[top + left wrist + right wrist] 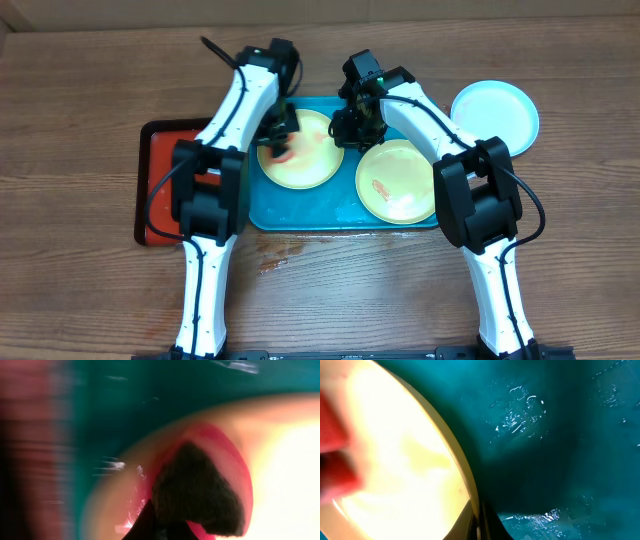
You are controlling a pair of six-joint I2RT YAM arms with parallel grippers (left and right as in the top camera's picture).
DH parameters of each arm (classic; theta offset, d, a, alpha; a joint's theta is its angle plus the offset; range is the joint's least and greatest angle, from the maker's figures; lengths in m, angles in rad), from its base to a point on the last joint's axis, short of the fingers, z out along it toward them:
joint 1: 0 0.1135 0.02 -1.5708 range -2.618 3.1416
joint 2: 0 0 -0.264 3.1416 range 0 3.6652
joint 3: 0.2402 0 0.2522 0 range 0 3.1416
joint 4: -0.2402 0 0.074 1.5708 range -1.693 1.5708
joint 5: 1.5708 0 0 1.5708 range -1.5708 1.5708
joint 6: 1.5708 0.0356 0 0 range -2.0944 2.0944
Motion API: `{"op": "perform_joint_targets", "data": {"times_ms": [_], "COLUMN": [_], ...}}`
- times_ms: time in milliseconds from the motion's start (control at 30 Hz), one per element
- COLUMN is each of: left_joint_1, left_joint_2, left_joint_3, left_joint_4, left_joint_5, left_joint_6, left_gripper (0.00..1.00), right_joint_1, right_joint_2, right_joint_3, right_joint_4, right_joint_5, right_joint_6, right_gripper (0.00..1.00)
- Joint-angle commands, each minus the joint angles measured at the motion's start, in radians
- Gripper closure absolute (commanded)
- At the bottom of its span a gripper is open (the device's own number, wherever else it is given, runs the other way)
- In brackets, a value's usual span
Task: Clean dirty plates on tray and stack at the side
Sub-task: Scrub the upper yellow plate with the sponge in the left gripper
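Observation:
The teal tray [300, 212] holds two yellow-green plates. The left plate [310, 165] has a red smear [282, 153]; the right plate [400, 180] has an orange smear. The light blue plate [495, 115] lies on the table to the right of the tray. My left gripper [281, 128] is shut on a dark sponge [200, 490] and presses it on the left plate's red smear [235, 460]. My right gripper [350, 125] is shut on the rim [462, 475] of that plate, with its fingers [476, 520] pinching the edge over the wet tray [555, 450].
A smaller red tray with a dark rim [160, 180] lies left of the teal tray, partly under my left arm. A wet reddish stain [273, 255] marks the wooden table in front of the teal tray.

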Motion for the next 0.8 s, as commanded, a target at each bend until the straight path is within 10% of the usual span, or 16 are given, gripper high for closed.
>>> {"op": "perform_joint_targets", "data": {"times_ms": [0,433,767], "left_joint_1": [0.054,0.152,0.324], "left_joint_2": [-0.067,-0.284,-0.298], "left_joint_3": [0.040,0.101,0.058], "left_joint_4": [-0.011,-0.030,-0.127], "left_joint_5": [-0.227,-0.144,-0.070], "left_joint_6": [-0.029,-0.030,-0.028], "left_gripper": [0.96,0.96,0.96], "right_joint_1": [-0.012,0.027,0.267], "right_joint_2": [0.000,-0.045,-0.058], "right_joint_3": [-0.016,0.250,0.476], "right_joint_4": [-0.017,-0.210,-0.380], "right_joint_5": [0.150,0.287,1.151], "right_joint_6": [-0.003,-0.168,-0.361], "right_gripper": [0.96,0.96,0.96]}}
